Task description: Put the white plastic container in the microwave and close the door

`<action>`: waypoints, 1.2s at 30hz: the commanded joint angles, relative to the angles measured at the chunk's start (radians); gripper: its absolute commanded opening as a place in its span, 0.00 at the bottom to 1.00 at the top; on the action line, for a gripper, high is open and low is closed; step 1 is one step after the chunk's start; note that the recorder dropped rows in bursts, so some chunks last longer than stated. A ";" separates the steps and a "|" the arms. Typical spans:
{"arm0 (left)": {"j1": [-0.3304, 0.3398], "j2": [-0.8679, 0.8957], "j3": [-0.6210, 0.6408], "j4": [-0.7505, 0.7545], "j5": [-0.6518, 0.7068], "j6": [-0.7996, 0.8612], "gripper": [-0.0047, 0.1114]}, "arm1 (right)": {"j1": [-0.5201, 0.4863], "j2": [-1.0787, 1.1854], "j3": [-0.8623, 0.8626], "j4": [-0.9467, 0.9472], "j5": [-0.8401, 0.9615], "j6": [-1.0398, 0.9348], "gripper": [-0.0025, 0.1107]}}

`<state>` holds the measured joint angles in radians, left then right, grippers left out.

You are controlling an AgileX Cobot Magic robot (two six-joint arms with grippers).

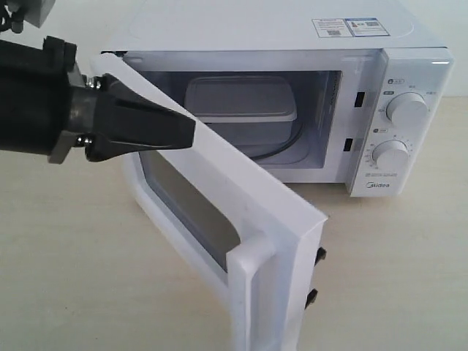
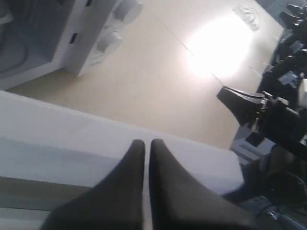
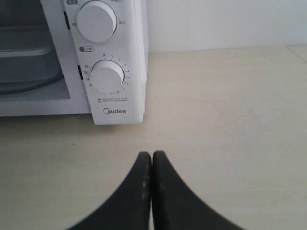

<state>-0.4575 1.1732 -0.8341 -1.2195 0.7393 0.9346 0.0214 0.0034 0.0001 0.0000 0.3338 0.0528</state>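
Observation:
The white plastic container sits inside the microwave on the glass turntable, lid on; part of it also shows in the right wrist view as the container. The door stands about half open, its bar handle toward the camera. My left gripper is shut with nothing held, its tips over the top edge of the door; the wrist view shows the gripper over that edge. My right gripper is shut and empty above the table in front of the microwave.
Two round dials and the Midea logo are on the microwave's right panel. The pale wooden table spreads around it. The other arm and black hardware show at the table's far side in the left wrist view.

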 commanded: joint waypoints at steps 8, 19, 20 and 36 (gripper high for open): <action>-0.008 -0.107 0.145 -0.096 0.114 0.143 0.08 | -0.002 -0.003 0.000 -0.006 -0.005 -0.005 0.02; -0.008 -0.146 0.303 -0.121 -0.270 0.216 0.08 | -0.002 -0.003 0.000 -0.006 -0.005 -0.005 0.02; -0.008 -0.121 0.295 -0.136 -0.275 0.261 0.08 | -0.002 -0.003 0.000 -0.006 -0.005 -0.005 0.02; -0.008 0.253 -0.027 -0.251 -0.212 0.367 0.08 | -0.002 -0.003 0.000 -0.006 -0.005 -0.005 0.02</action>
<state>-0.4615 1.3965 -0.8136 -1.4350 0.5129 1.2946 0.0214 0.0034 0.0001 0.0000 0.3338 0.0528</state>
